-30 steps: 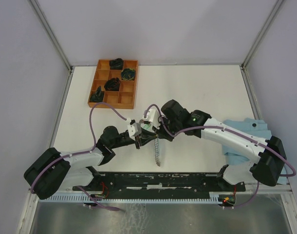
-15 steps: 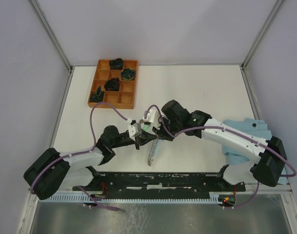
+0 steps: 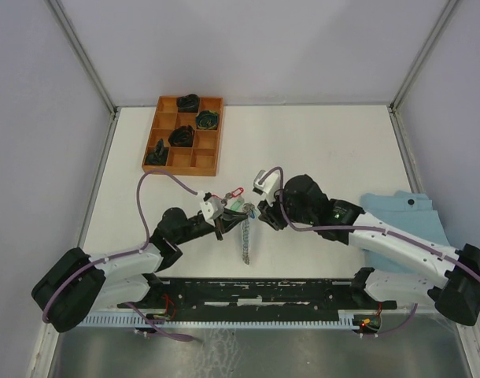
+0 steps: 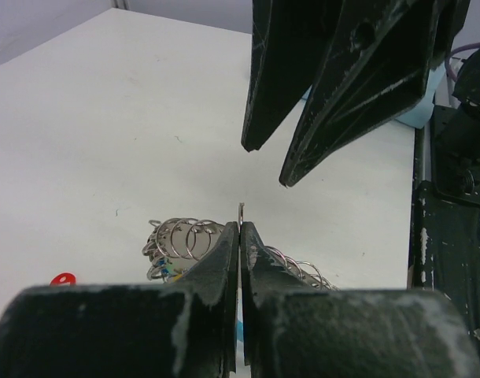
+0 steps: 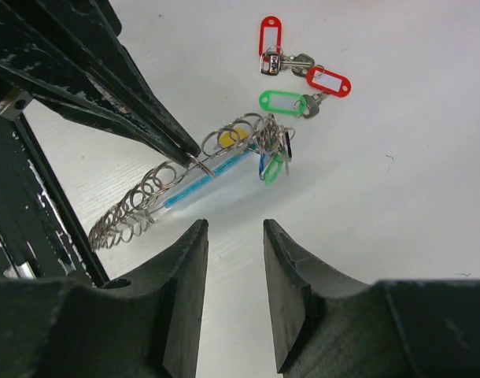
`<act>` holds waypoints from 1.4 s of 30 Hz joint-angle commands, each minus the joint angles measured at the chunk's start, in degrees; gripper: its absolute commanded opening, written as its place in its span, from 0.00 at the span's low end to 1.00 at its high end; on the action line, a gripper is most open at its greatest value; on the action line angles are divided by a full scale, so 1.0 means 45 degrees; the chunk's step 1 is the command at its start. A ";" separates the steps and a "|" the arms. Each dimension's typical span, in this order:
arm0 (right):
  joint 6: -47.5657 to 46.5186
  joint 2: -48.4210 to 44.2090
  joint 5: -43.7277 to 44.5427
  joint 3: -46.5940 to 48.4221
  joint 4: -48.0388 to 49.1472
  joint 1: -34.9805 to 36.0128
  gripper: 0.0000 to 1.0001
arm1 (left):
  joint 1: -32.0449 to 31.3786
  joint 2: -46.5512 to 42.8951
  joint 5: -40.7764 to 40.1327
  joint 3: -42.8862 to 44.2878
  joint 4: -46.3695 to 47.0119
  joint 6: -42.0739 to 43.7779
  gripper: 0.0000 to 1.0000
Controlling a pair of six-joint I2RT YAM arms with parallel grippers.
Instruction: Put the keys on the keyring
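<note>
The keyring [image 5: 145, 201], a floppy chain of silver rings with a light-blue sleeve [image 5: 208, 179], hangs from my left gripper above the table; in the top view it [image 3: 245, 240] runs toward the near edge. My left gripper [image 4: 240, 224] [image 3: 223, 227] is shut on one thin ring of it, and its dark fingertips [image 5: 181, 142] show pinching that ring. My right gripper [image 5: 234, 228] [image 3: 261, 217] stands open just right of the ring, holding nothing. Loose keys lie beyond: two with red tags [image 5: 270, 35] [image 5: 328, 80] and one with a green tag [image 5: 281, 101]. Another green tag [image 5: 273, 167] hangs on the keyring.
An orange compartment tray [image 3: 209, 160] with dark objects stands at the back left. A light-blue cloth [image 3: 405, 211] lies at the right edge under my right arm. A black rail [image 3: 264, 291] runs along the near edge.
My right gripper has opened, let go of the keyring and drawn back to the right. My left gripper has shut on a ring and shifted slightly; the chain swung a little left.
</note>
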 commanded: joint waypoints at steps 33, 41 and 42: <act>-0.4787 0.0322 -0.2692 -0.1420 0.4224 -0.0039 0.36 | 0.0006 -0.1041 -0.0297 0.0889 -0.1595 -0.0402 0.03; -0.4975 0.0738 -0.2760 -0.1216 0.4435 -0.0073 0.34 | 0.0007 -0.0966 -0.0056 0.1050 -0.1799 -0.0354 0.03; -0.4993 0.0814 -0.2776 -0.1179 0.4412 -0.0073 0.34 | 0.0007 -0.0964 -0.0040 0.1061 -0.1800 -0.0364 0.03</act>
